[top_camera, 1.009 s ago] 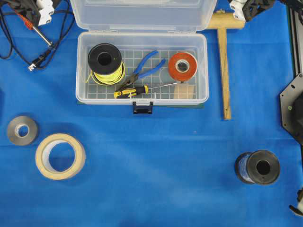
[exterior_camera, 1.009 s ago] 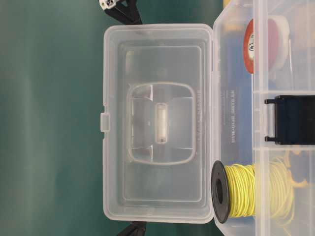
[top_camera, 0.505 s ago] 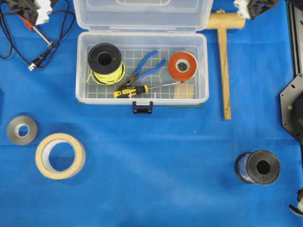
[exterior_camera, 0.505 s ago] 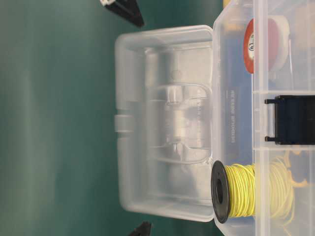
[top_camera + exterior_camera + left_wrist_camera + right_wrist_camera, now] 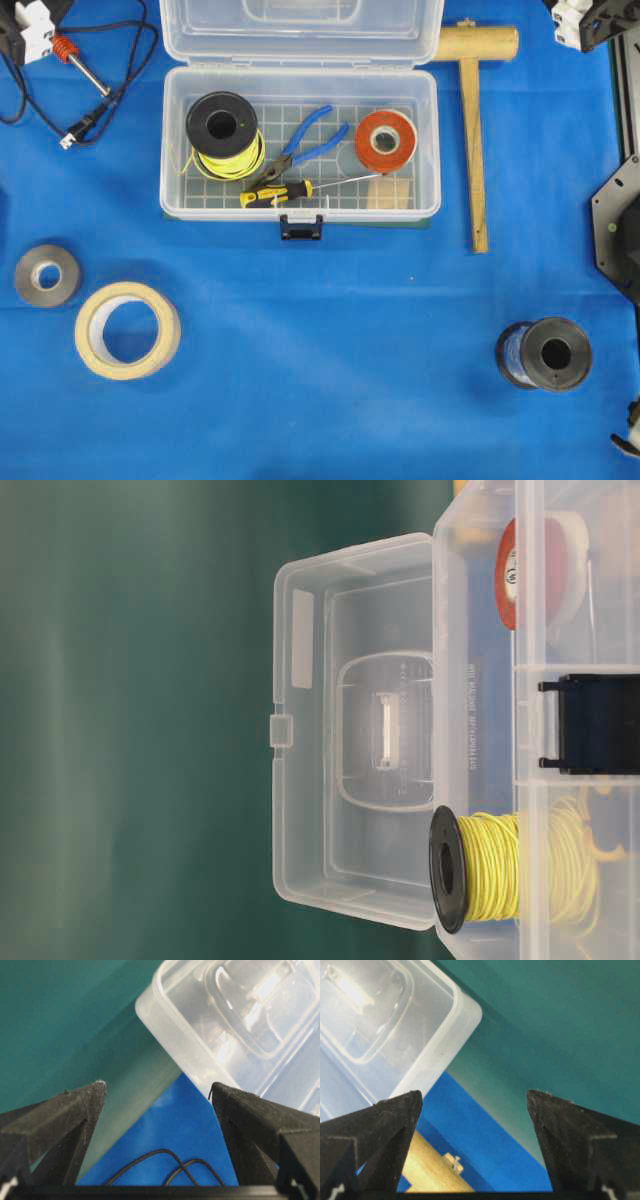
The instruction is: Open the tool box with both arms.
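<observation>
Clear tool box (image 5: pixel 300 140) lid runs past the overhead frame's top edge.

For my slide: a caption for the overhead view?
Tool box lid open, showing wire spool, pliers, screwdriver and tape.

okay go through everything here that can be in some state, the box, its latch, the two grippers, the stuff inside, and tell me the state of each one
tool box: open, lid swung back.
front latch: undone.
left gripper: open, fingers apart, holding nothing.
right gripper: open, empty.
yellow wire spool: inside the box, on end.
pliers: inside, lying flat.
screwdriver: inside, lying flat.
orange tape roll: inside, lying flat.
wooden mallet: lying on the cloth beside the box.
</observation>
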